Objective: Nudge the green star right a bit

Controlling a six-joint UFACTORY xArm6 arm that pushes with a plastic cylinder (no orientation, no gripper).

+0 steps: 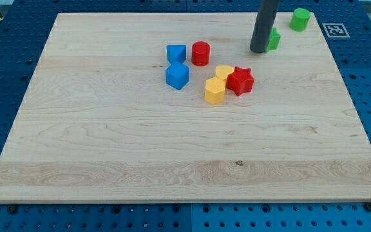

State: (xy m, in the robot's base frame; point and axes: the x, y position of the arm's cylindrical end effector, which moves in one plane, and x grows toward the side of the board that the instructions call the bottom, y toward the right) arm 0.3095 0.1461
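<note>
The green star (274,40) lies near the view's top right on the wooden board (108,142); my rod hides its left part. My tip (259,50) rests at the star's left side, touching or nearly touching it. A green cylinder (300,19) stands further up and to the right of the star.
Near the board's upper middle sit a blue block (176,53), a blue cube (178,76), a red cylinder (201,53), a yellow heart-like block (223,72), a yellow hexagonal block (215,91) and a red star (241,80). A marker tag (335,29) sits beyond the top right corner.
</note>
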